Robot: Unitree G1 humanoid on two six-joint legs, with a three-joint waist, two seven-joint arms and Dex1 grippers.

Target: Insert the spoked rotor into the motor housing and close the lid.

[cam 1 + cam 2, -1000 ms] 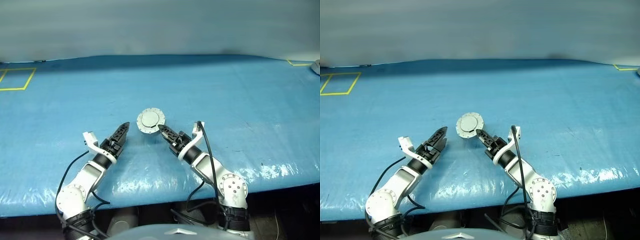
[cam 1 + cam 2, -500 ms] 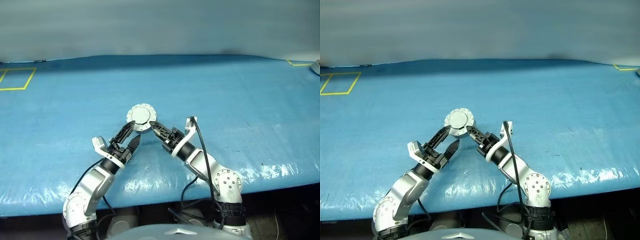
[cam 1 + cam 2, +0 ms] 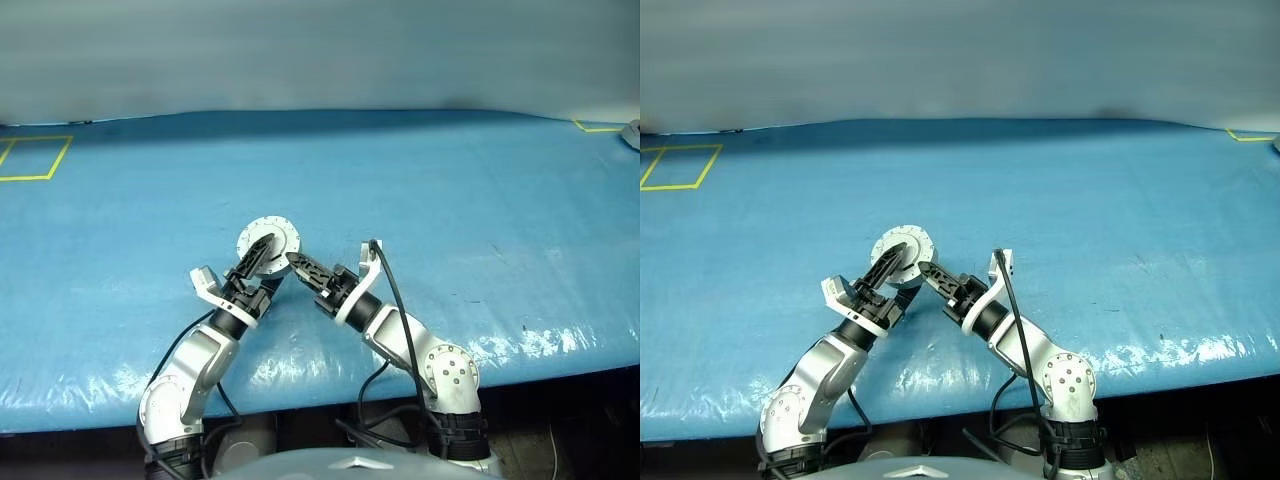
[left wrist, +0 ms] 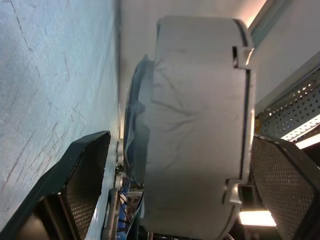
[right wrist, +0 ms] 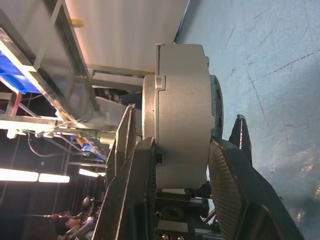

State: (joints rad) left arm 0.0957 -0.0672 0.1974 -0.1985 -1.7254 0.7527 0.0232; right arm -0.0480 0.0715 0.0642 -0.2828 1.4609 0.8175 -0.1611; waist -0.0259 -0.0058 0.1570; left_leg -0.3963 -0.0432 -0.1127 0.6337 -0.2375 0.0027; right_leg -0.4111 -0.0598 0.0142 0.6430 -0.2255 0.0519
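Motor housing (image 3: 268,241): matt silver-grey metal, smooth wall faintly scuffed in the left wrist view; notched rim, flat face duller than the rim.

Desk (image 3: 450,200): covered in a blue plastic sheet, scratched and creased, glossy with white glare along the front edge below the housing. Yellow tape lines far left of the housing, matt.

Left hand (image 3: 262,272): black plastic fingers (image 4: 82,177), inner pads finely cross-hatched; white and brushed-silver wrist parts.

Right hand (image 3: 299,266): black fingers (image 5: 235,195) with dimpled rubbery pads; glossy black cable behind it.
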